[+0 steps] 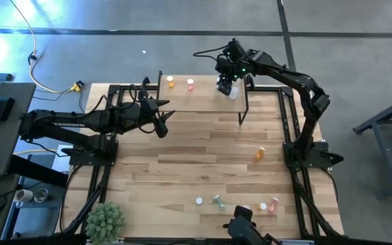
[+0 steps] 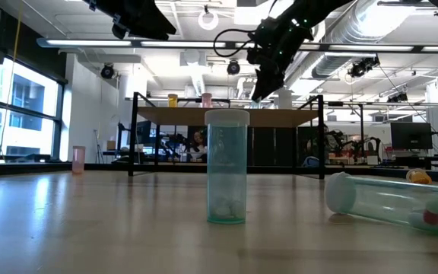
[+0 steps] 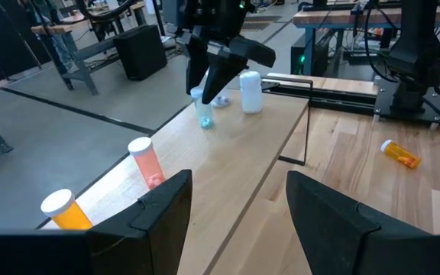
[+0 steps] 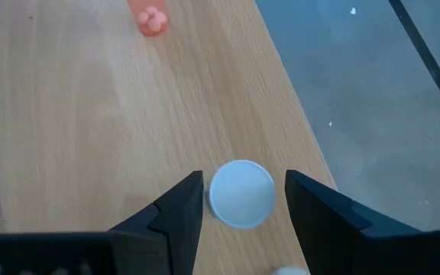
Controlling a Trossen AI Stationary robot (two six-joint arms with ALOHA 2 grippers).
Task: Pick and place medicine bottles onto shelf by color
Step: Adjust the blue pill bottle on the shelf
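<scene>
We found the right gripper over the shelf, toward its 3 o'clock end as seen from above. In its wrist view the 2 fingers stood on either side of the white cap of a green bottle. A sliver of wood showed between 1 finger and the cap, so we could not tell whether the jaws gripped the bottle or merely bracketed it.

A white bottle stood just beside it, at the shelf's 3 o'clock end. A pink bottle and an orange bottle stood apart toward 9 o'clock.

We judged this to be the placing step for the green bottle. To do it well, we would have kept the bottle upright, made sure its base sat flat on the wood, and opened the fingers evenly. The lift should have gone straight up, because the white bottle stood close enough to be knocked over.

The left gripper waited with its jaws apart and nothing between them, over the table at the shelf's 7 o'clock corner. More bottles remained on the table, among them an orange one lying on its side at 3 o'clock and several near 6 o'clock.
</scene>
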